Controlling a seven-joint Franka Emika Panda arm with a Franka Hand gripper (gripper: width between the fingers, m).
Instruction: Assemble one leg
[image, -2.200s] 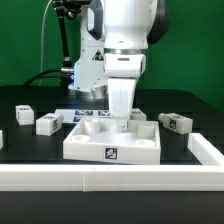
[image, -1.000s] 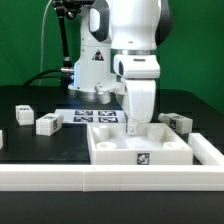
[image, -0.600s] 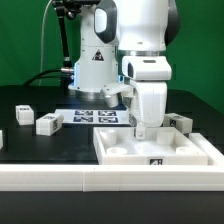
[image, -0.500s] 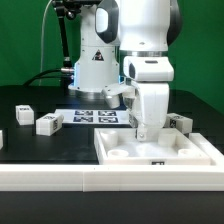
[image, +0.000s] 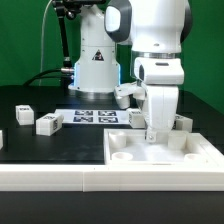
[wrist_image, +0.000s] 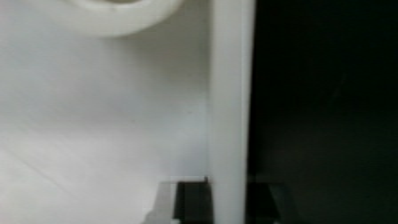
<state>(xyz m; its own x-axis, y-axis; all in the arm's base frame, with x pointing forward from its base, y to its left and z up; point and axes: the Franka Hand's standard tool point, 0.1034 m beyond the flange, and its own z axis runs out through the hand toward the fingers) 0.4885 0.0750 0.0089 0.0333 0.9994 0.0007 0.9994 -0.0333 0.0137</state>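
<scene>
- Four legs are showing in the exterior view, all lying loose on the table (image: 20, 145), and none is seated in a socket. The far-left leg (image: 22, 114) and the second leg (image: 47, 123) are lying well apart from the panel at the exterior view's left. The third leg (image: 136, 117) is lying just beside the arm's lower end. The fourth leg (image: 182, 122) is showing behind the panel's rear edge at the exterior view's right.
- No leg is being held or reached for; the leg-fitting step is judged not yet begun.
- The panel (image: 165, 152) is lying flat at the exterior view's right, with its front edge close against the white front rail (image: 60, 178). Whether the two are touching cannot be told.
- One round socket (wrist_image: 116, 10) is showing in the wrist view and is standing empty.
- The gripper (image: 153, 133) is reaching straight down onto the panel's rear rim. In the wrist view its dark fingers (wrist_image: 192, 200) are sitting on either side of the thin white rim — pinching it, as far as can be judged.
- The marker board (image: 95, 116) is lying on the table behind the arm, carrying nothing but its tags.
- Judgement on progress: the work is sitting at an early stage — the panel is being handled and positioned, not a leg.
- Remaining, by the same judgement: releasing the panel, picking up one leg, bringing it upright over a socket and seating it.
</scene>
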